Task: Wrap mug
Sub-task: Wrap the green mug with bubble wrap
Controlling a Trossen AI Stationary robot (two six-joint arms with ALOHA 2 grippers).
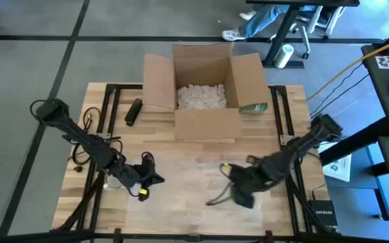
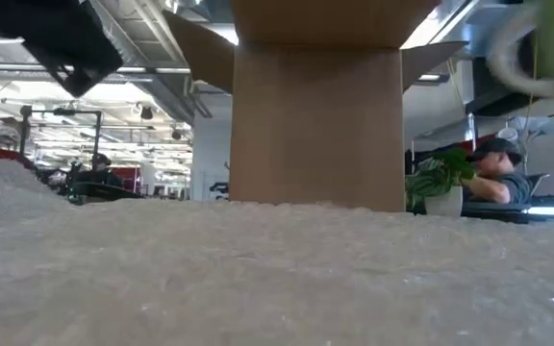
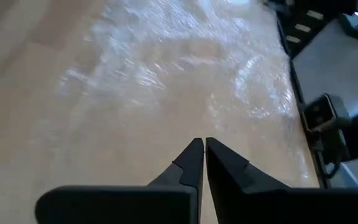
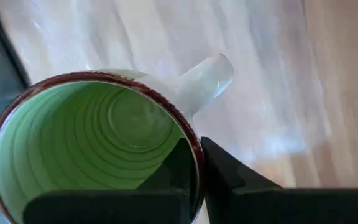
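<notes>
While the right gripper (image 4: 199, 163) pinches the rim of the mug (image 4: 92, 143), one finger inside the green ribbed interior and one outside the wall, its jaws stand narrow and closed on that rim. In the right wrist view the mug shows a dark red lip and a pale handle (image 4: 205, 79) pointing away from the fingers, with bubble wrap (image 4: 166, 37) spread beneath it. From above, the right gripper (image 1: 243, 191) sits at the table's (image 1: 181, 216) front right, low over the wrap (image 1: 188, 172); the mug itself cannot be made out in that view. The left gripper (image 1: 147, 181) waits at the front left, at the wrap's edge; its fingers (image 3: 191, 158) are drawn nearly together with only a thin gap, holding nothing, above the wrap (image 3: 185, 81). An open cardboard box (image 1: 204, 88) with white fill stands at the table's rear centre. The low view shows wrap (image 2: 277, 279) across the foreground, the box (image 2: 315, 115) behind it, and a person (image 2: 503, 178) seated in the room beyond.
</notes>
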